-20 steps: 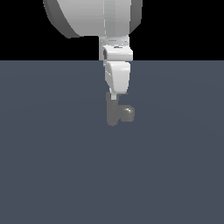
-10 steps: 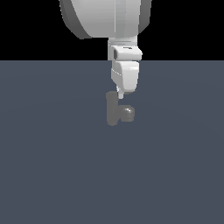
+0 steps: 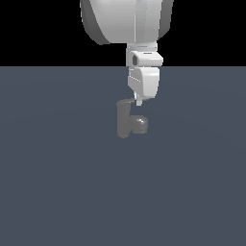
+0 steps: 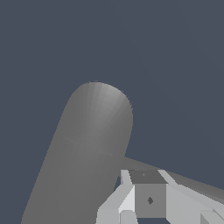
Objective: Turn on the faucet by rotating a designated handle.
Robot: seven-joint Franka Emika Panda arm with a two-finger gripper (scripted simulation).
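The small grey faucet (image 3: 124, 121) stands upright on the flat grey floor, its stubby spout (image 3: 141, 124) pointing to the exterior view's right. The thin handle (image 3: 128, 101) lies across its top. My gripper (image 3: 139, 101) hangs from above with its narrow tip at the handle's end, just right of the body top, and looks shut on nothing. In the wrist view the cylindrical body (image 4: 87, 148) fills the middle. The flat handle (image 4: 188, 180) runs from it past my fingertips (image 4: 148, 199).
A flat dark grey floor (image 3: 57, 192) spreads all around the faucet. The large white arm (image 3: 129, 19) hangs above the faucet. Nothing else shows.
My gripper has shifted to the exterior view's right, from above the faucet body to beside the handle's end. The faucet body has not moved.
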